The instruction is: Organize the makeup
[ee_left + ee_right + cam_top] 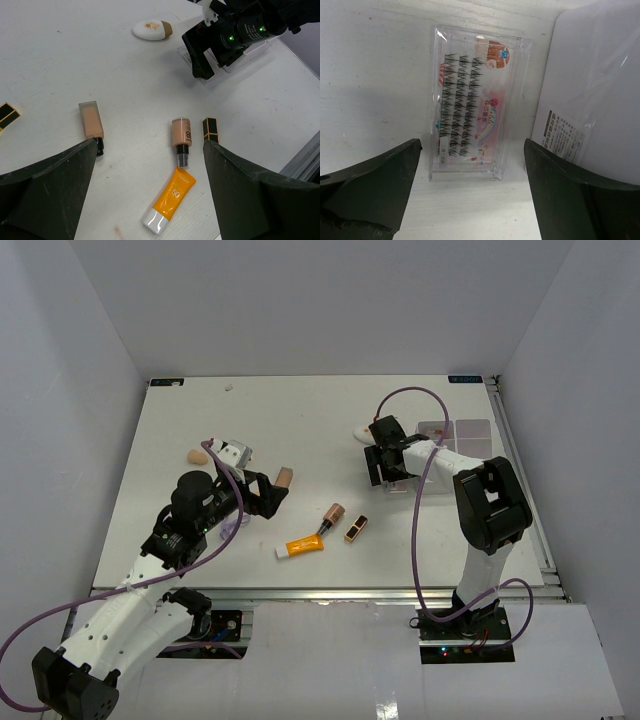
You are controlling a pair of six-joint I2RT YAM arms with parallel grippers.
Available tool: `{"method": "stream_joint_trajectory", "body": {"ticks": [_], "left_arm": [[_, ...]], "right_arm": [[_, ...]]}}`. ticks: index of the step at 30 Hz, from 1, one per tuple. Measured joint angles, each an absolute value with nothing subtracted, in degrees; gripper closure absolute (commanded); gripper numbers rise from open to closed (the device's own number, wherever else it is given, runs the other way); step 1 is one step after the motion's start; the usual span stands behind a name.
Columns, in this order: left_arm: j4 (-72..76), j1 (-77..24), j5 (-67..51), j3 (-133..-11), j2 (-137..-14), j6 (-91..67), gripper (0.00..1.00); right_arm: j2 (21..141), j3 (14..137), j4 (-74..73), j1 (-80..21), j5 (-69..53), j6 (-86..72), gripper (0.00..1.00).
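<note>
Clear rigid false-lash case (472, 100), rectangular, holding rows of black lashes on a pink-printed card, lies flat on the white table (370, 60), just beside a white compartment organizer. The right gripper (471, 155) stands wide open over the case, one dark finger on either side, gripping nothing. Nearer the arms lie an orange tube (172, 197) with a white cap, a brown cylindrical lipstick (181, 132) just at its crimped end, a black-gold case (210, 129) and a beige square bottle (91, 119). The left gripper (150, 150) hangs fully open above them, empty.
</note>
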State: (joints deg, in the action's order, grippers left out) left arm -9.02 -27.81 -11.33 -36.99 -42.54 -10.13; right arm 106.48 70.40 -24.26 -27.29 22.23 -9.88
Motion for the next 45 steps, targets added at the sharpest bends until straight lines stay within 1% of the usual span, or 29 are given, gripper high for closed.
{"method": "stream_joint_trajectory", "body": {"ticks": [18, 22, 28, 32, 39, 40, 45], "left_arm": [[-9.0, -27.8, -11.4, -37.0, -42.7, -10.1, 0.02], [-9.0, -27.8, -11.4, -37.0, -42.8, -10.1, 0.02], [-9.0, -27.8, -12.2, -37.0, -43.1, -10.2, 0.02], [-8.6, -27.8, -14.2, -37.0, -44.0, -10.5, 0.02], [-7.8, -27.8, -18.3, -36.3, -45.5, -11.4, 0.02], [-7.7, -27.8, -18.8, -36.2, -45.7, -11.5, 0.02], [-6.5, -27.8, -22.0, -36.0, -46.4, -12.4, 0.02]], "right_arm": [[108.3, 71.5, -24.3, -23.4, 12.5, -11.9, 0.09], [108.4, 71.5, -24.3, -22.7, 10.7, -12.2, 0.07], [108.5, 71.4, -24.0, -22.5, 9.3, -12.3, 0.00], [108.0, 70.4, -22.9, -22.5, 8.7, -11.8, 0.14], [106.0, 67.5, -20.4, -21.9, 7.7, -10.0, 0.36], [105.8, 67.2, -20.2, -21.8, 7.4, -9.9, 0.37], [104.4, 65.7, -19.9, -21.9, 5.7, -8.9, 0.54]]}}
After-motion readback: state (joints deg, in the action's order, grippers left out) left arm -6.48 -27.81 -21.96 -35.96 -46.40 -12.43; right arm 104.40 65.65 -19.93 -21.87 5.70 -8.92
